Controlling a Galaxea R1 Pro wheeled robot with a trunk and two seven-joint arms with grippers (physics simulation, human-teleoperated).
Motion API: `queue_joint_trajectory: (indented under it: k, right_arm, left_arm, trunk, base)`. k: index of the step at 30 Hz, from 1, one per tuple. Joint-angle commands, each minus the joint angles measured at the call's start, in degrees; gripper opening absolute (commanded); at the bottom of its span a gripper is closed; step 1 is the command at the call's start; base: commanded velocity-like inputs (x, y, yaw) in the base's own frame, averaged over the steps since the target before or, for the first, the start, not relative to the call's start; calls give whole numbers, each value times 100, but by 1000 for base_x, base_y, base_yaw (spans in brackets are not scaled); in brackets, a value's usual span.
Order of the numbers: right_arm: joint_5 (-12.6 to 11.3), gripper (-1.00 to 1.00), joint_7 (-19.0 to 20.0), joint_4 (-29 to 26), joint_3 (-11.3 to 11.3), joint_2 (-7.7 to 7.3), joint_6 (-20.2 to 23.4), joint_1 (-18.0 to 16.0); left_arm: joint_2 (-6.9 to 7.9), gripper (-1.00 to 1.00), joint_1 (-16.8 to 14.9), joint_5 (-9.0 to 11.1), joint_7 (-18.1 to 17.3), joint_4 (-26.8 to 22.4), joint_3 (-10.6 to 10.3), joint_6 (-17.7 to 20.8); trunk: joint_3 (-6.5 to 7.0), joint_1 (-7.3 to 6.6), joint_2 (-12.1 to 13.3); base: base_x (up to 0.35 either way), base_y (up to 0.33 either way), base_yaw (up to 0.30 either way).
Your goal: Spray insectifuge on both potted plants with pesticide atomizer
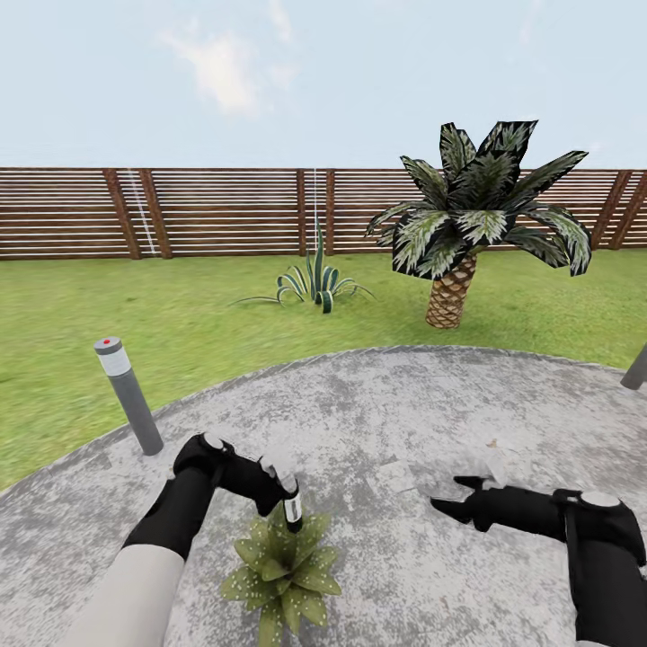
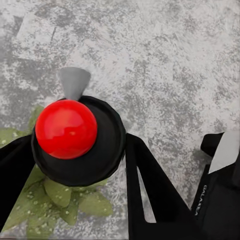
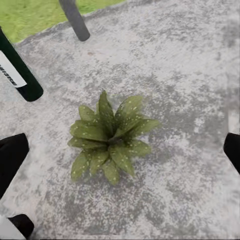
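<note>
While our left tool [image 1: 286,500] clamps the pesticide atomizer [image 1: 291,509] right above the potted plant [image 1: 282,570] | plant sits on the paved patio [image 1: 386,404], whitish insectifuge specks [image 3: 131,107] on its leaves | right tool [image 1: 463,497] hangs beside it with its fingers apart, holding nothing | bollard lamp [image 1: 128,394] at the patio's left edge.

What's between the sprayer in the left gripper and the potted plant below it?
Nothing visible. The left gripper holds the sprayer just above the potted plant on the patio; only open air separates them. The leaves already carry pale specks.
</note>
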Motion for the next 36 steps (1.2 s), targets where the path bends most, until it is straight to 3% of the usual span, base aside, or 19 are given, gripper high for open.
queue_joint_trajectory:
  k: [1, 3, 5, 7, 9, 11, 14, 17, 20, 24, 32, 34, 35, 36]
  right_arm:
    - [36, 100, 41, -1, -269, 6, -234, -11]
    - [36, 100, 41, 7, -954, 10, -708, -18]
    - [32, 100, 41, 9, -1404, 14, -841, -19]
    - [29, 100, 33, 9, -1736, 19, -880, -20]
    - [29, 100, 19, 10, -2187, 42, -898, -20]
    - [37, 100, -146, 5, -2440, 56, -903, -20]
    - [46, 100, -844, 14, -2569, 69, -906, -20]
    - [52, 100, -2505, 92, -2613, 106, -906, -20]
    - [41, 100, -2998, 204, -2605, 109, -884, -20]
    - [29, 100, -3100, 212, -2591, 104, -830, -20]
    - [35, 100, -3119, 229, -2586, 111, -737, -20]
    - [30, 100, -3120, 229, -2587, 111, -739, -20]
    - [28, 100, -3120, 231, -2587, 111, -739, -20]
    - [27, 100, -3123, 238, -2587, 111, -739, -20]
  left_arm:
    - [-9, -100, 57, -33, -23, -47, 82, 68]
    - [-11, -100, 202, -33, 3, -242, 162, 78]
    - [-14, -100, 300, -30, 29, -441, 201, 82]
    - [-22, -100, 384, -31, 170, -597, 371, 85]
    - [-34, -100, 503, -32, 597, -707, 701, 81]
    - [-48, -100, 585, -32, 1013, -739, 846, 81]
    - [-60, -100, 787, -24, 1570, -750, 920, 104]
    - [-63, -100, 913, -16, 2131, -752, 945, 495]
    - [-64, -100, 928, -15, 2598, -744, 946, 673]
    - [-64, -100, 938, -9, 2819, -721, 935, 706]
    - [-72, -100, 951, 11, 2873, -706, 973, 727]
    - [-72, -100, 950, 11, 2914, -700, 1161, 728]
    - [-72, -100, 950, 11, 3293, -693, 1376, 729]
    - [-73, -100, 950, 11, 3588, -678, 1420, 729]
  trunk:
    - [-6, 0, -4]
    - [-6, 0, -4]
    - [-6, 0, -4]
    - [-6, 0, -4]
    - [-6, 0, -4]
    - [-6, 0, -4]
    - [-6, 0, -4]
    - [-6, 0, -4]
    - [-6, 0, -4]
    - [-6, 0, -4]
    - [-6, 0, -4]
    - [-6, 0, -4]
    - [-6, 0, -4]
    - [-6, 0, -4]
  base:
    - [0, 0, 0]
    - [0, 0, 0]
    - [0, 0, 0]
    - [0, 0, 0]
    - [0, 0, 0]
    - [0, 0, 0]
    - [0, 0, 0]
    - [0, 0, 0]
    - [0, 0, 0]
    - [0, 0, 0]
    - [0, 0, 0]
    - [0, 0, 0]
    - [0, 0, 0]
    - [0, 0, 0]
